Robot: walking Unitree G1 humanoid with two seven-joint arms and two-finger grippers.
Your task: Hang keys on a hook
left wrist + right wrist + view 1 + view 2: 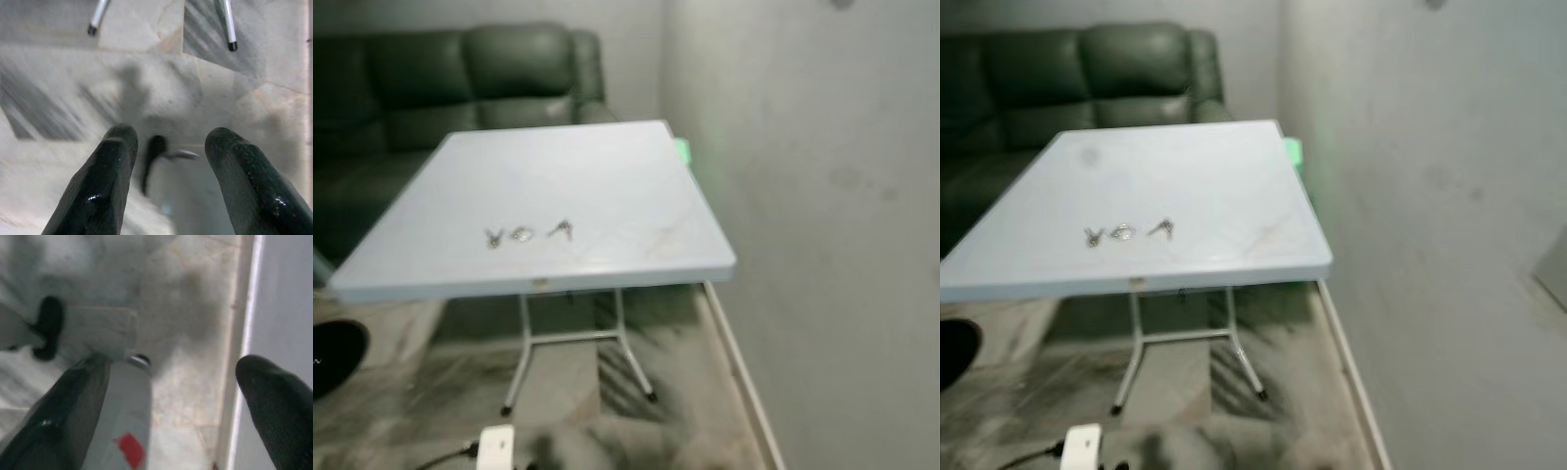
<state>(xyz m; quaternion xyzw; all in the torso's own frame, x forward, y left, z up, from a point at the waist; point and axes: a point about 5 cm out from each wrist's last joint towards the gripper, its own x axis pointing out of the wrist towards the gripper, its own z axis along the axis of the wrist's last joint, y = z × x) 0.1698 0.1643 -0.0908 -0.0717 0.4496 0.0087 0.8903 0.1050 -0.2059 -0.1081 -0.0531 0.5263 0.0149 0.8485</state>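
Two grippers, left (pixel 166 166) and right (pixel 171 396), hang spread, empty; small keys (pixel 524 234) on table (pixel 636 166) risk slipping when pinched

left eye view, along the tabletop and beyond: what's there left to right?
Small keys → key ring → second key bunch → table's right edge → wall.
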